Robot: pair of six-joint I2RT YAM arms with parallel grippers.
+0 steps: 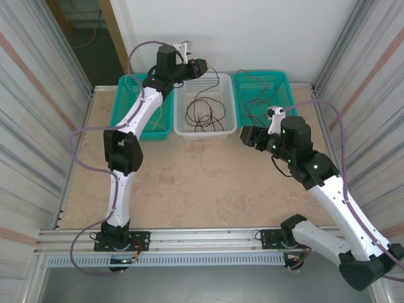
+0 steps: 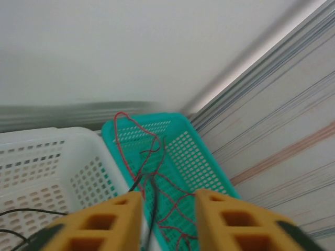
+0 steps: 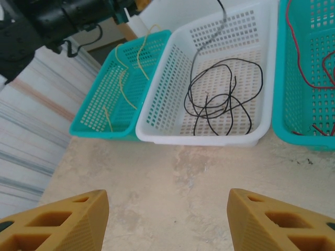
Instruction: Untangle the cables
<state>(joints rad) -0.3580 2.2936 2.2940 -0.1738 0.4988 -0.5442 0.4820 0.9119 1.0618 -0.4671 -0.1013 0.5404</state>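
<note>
The left claw [image 2: 168, 194] hangs high over the back rim of the white basket [image 3: 204, 137], at the top middle of the overhead view. Its arm reaches long up the left side and bends across at the wrist. Its 2 fingers stand part open with a clear gap. A thin strand of the black cable [image 3: 222, 99] passes through that gap. It does not look pinched, though I cannot tell whether it rests on a finger.

The rest of the black cable lies coiled on the white basket's floor, below the claw. 1 strand climbs from the coil toward the top of the frame, so its long axis runs up and down. The left arm is far nearer to it.

The red cables [image 2: 157, 151] lie in the right green basket [image 2: 209, 157], and the yellow cable [image 3: 123, 78] in the left green basket [image 3: 99, 133]. The right claw [image 3: 167, 194] hovers over the table [image 3: 172, 178] just below the baskets, elbow folded, fingers wide apart and holding nothing.
</note>
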